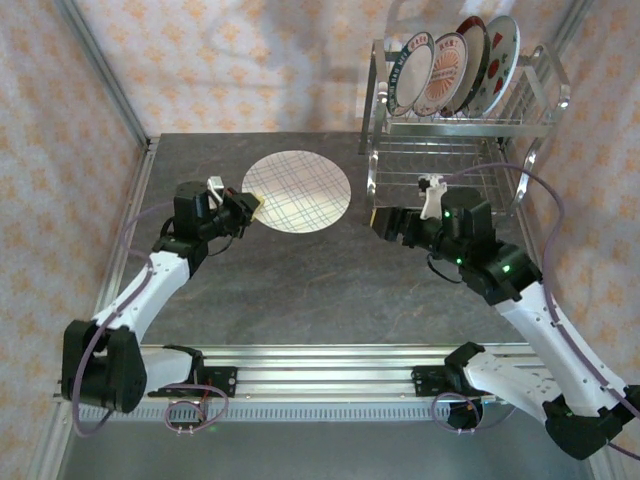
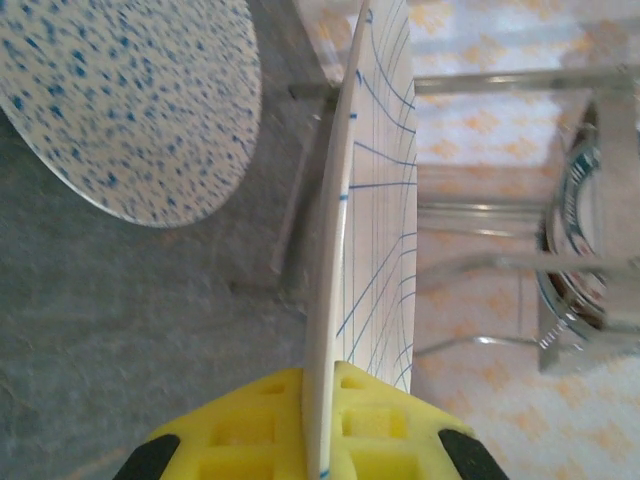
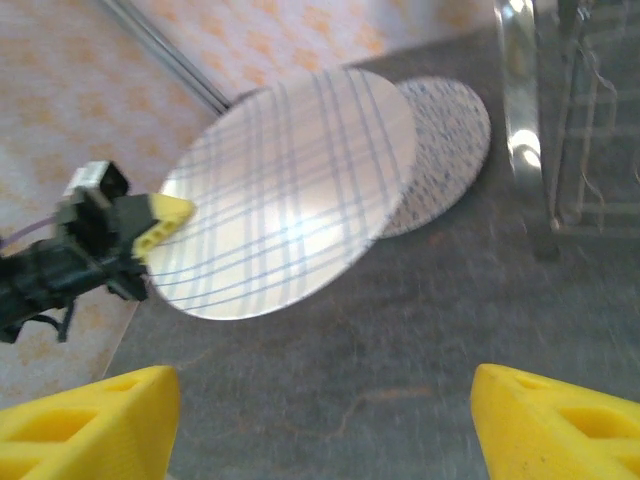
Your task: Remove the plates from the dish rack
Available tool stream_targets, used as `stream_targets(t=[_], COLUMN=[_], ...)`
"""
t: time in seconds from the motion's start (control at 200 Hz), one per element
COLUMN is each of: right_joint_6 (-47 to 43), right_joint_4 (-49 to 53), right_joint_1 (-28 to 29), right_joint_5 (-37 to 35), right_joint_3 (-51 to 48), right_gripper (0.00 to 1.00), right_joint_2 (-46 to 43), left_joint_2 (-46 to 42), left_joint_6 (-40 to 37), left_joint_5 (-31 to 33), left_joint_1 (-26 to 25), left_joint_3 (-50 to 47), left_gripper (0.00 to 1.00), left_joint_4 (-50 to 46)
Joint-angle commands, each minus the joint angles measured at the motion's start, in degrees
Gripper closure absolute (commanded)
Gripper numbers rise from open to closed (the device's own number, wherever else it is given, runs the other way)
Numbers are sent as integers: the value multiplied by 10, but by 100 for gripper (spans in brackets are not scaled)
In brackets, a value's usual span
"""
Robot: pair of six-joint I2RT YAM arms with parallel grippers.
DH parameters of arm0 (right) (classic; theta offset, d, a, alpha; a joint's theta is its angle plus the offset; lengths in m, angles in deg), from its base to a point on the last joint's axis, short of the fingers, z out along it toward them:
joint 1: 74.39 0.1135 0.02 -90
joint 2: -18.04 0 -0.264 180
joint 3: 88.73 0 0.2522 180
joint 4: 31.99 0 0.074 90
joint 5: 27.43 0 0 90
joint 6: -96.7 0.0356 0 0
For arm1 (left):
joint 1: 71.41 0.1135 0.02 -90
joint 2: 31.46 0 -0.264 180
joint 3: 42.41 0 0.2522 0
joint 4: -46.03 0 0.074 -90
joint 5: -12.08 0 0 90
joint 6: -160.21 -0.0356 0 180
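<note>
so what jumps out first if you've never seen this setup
The big plaid plate mid-table, pinched at its rim by the left fingers and held over a speckled plate lying on the table. Next comes the chrome rack at the far right, with four plates standing in its top slots. The right fingers gape empty just in front of the rack.
</note>
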State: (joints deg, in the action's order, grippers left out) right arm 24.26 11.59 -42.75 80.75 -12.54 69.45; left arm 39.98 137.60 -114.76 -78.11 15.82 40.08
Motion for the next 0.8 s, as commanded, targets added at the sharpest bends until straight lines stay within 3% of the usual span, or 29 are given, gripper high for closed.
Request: stream_targets(t=[0.0,0.355,0.791], right_joint_6=[-75,-102,-94], right_joint_4=[-163,-195,-194], right_joint_1=[5,5,5], right_joint_5=[2,15,13], right_joint_3=[-42,-65,-54], right_gripper=[22,19,19], right_joint_2=[-19,-6,12], left_joint_2=[39,217,348], left_joint_6=[-9,-7,-7], left_joint_5=[57,103,90], left_joint_1=[3,3,4], left_joint_3=[0,2,80], left_gripper=[100,100,100], left_joint_4=[149,331,355])
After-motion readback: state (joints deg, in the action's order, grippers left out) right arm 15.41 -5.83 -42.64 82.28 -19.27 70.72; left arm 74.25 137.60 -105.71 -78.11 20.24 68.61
